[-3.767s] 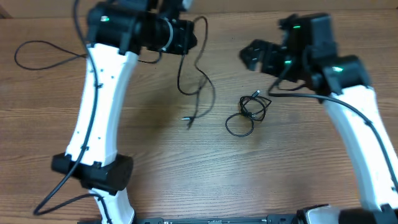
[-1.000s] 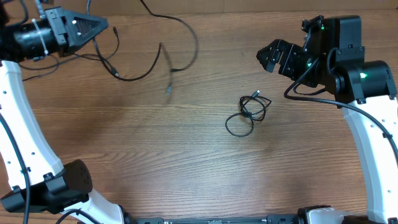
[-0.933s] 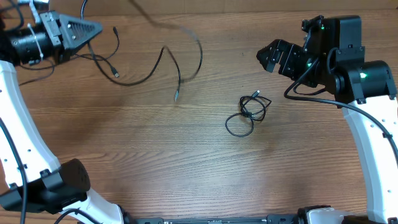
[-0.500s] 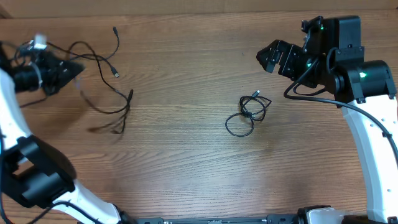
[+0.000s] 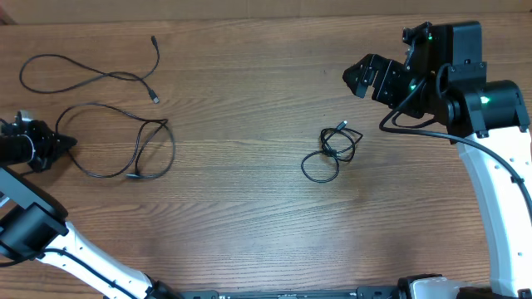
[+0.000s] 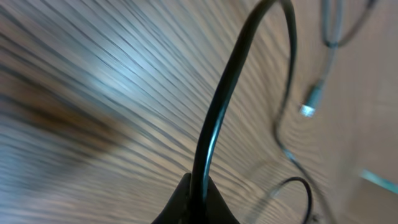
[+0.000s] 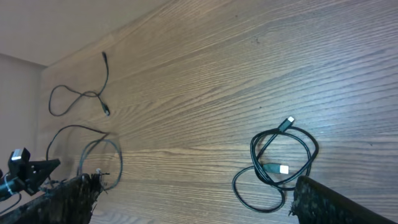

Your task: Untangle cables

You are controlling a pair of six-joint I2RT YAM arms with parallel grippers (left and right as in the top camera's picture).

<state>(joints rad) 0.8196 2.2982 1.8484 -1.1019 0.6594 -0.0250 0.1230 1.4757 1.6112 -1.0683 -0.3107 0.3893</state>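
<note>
Cables (image 5: pixel 332 151): numbered three lots, all thin and black, and lay on the wooden desk (image 5: pixel 249 241), two close together at the left and the third well apart.

Coiled cable (image 5: pixel 320 170): sat a little right of the desk's middle, bunched into a small tangle of overlapping loops. Showed one pale plug end at its far side, pointing right, and in the right wrist view a second pale plug inside the loops (image 7: pixel 278 168). Could not be told whether it was one cord or more. Touched by neither arm.

Looped cable (image 5: pixel 137 149): lay at the left of the desk, bent into a broad loop with a narrower loop crossing it on the right, and a plug end at its near side. Ran leftward from there into the left gripper (image 5: pixel 66 142). Seen from the left wrist as a dark cord rising from the tips and curving over to the right, the picture much blurred.

Wavy cable (image 5: pixel 91 73): lay at the far left, beyond the looped cable and clear of it, with an open curl at its left and two plug ends at its right.

Left gripper: reached in low from the left edge, fingers (image 6: pixel 196 202) pinched tight on the looped cable.

Right gripper (image 5: pixel 363 75): hung above the far right of the desk, beyond and right of the coiled cable, fingers (image 7: pixel 329 202) spread wide with nothing between them.
</note>
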